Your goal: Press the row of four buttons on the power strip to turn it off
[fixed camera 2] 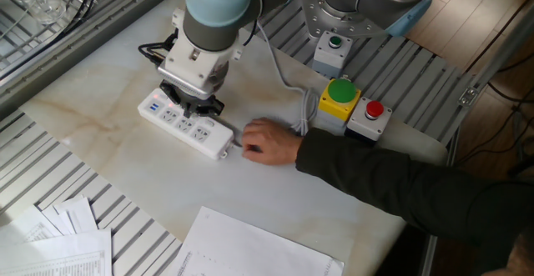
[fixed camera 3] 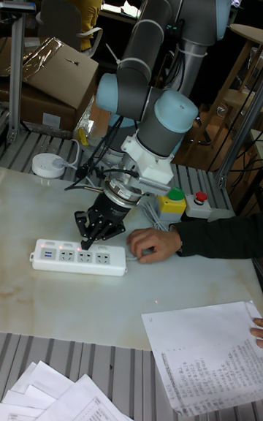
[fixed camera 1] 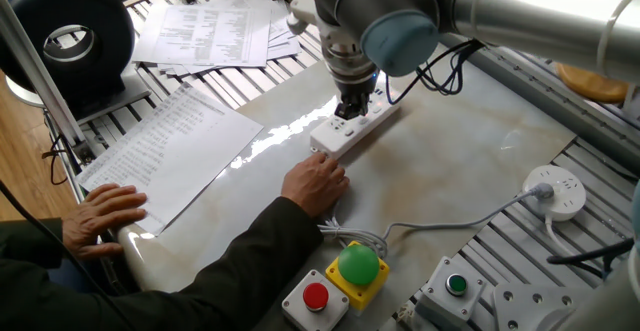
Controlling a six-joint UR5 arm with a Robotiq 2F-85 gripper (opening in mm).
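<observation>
The white power strip (fixed camera 1: 352, 131) (fixed camera 2: 190, 129) (fixed camera 3: 77, 259) lies flat on the marble tabletop. Its reddish buttons (fixed camera 3: 66, 247) run along the far long edge, and the gripper hides some of them. My gripper (fixed camera 1: 350, 107) (fixed camera 2: 190, 106) (fixed camera 3: 93, 235) points down at a slight tilt onto the strip's button edge, about mid-length. The black fingertips are at or just above the strip. No view shows whether there is a gap between them. A person's hand (fixed camera 1: 318, 183) (fixed camera 2: 269, 138) rests on the table at the cord end of the strip.
A yellow box with a green button (fixed camera 1: 358, 267) (fixed camera 2: 340, 93), a red button box (fixed camera 1: 315, 298) and a grey box with a small green button (fixed camera 1: 456, 286) stand near the table edge. A round white socket puck (fixed camera 1: 558, 193) lies to the right. Paper sheets (fixed camera 1: 172, 147) cover the left.
</observation>
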